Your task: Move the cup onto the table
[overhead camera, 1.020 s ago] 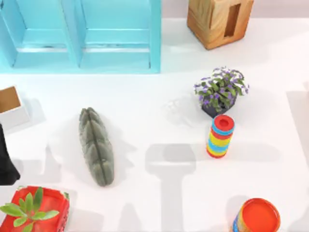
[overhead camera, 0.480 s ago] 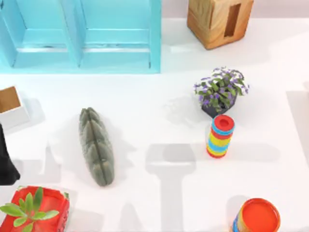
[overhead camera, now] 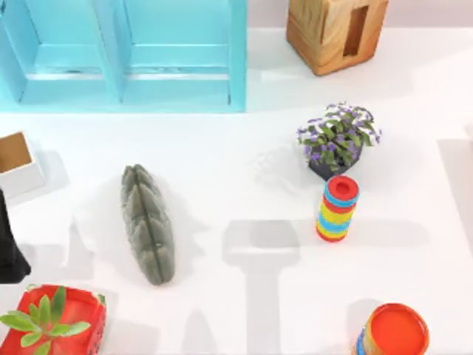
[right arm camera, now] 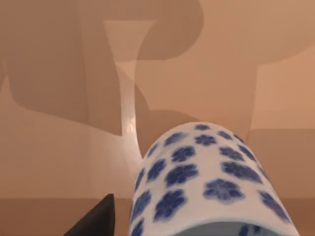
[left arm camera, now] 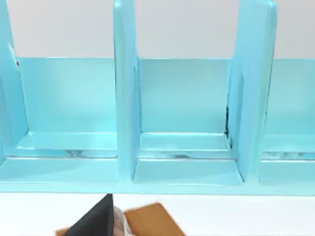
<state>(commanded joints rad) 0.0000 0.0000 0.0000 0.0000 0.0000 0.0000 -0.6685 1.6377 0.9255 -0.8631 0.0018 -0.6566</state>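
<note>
The right gripper's grip on the cup (right arm camera: 206, 182) couldn't be told — carrying stage, likely — next, lowering onto the table (overhead camera: 222, 310).

A turquoise cabinet (overhead camera: 126, 55) with 2 open compartments stands at the upper left, a wooden box (overhead camera: 336, 31) sits at the upper middle against a pale wall, and soft grey shadows cross the lower middle.
</note>
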